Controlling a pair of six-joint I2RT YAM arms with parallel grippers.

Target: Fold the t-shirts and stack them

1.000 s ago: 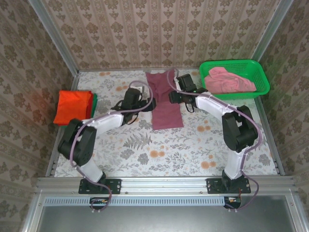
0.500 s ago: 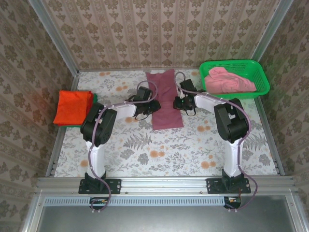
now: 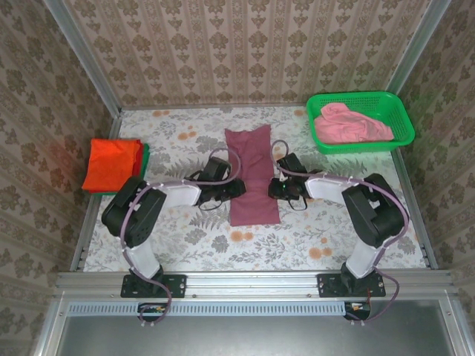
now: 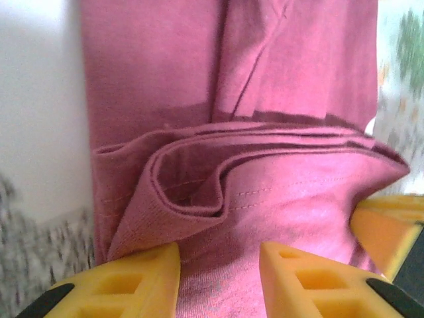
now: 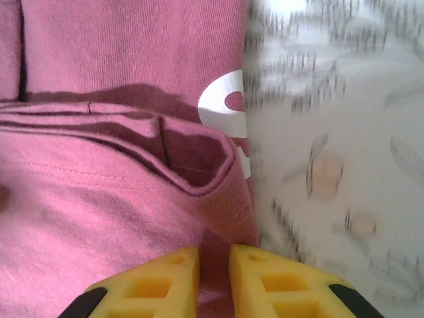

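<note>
A maroon t-shirt (image 3: 251, 167) lies as a long narrow strip in the middle of the table. My left gripper (image 3: 234, 189) is part open at its left edge and my right gripper (image 3: 273, 188) nearly shut on its right edge, both near the middle of its length. In the left wrist view the yellow fingers of the left gripper (image 4: 218, 255) stand apart just short of bunched, folded layers of the maroon t-shirt (image 4: 265, 79). In the right wrist view the right gripper (image 5: 214, 255) pinches the hem of the maroon t-shirt (image 5: 99, 199), with white lettering (image 5: 225, 99) peeking out beneath.
A pink t-shirt (image 3: 349, 124) lies crumpled in the green mesh basket (image 3: 361, 97) at the back right. A folded orange t-shirt (image 3: 111, 163) rests on a green one (image 3: 145, 156) at the left edge. Floral table surface lies open in front.
Both grippers came down on the maroon t-shirt's side edges and moved toward the near edge, dragging the shirt with them.
</note>
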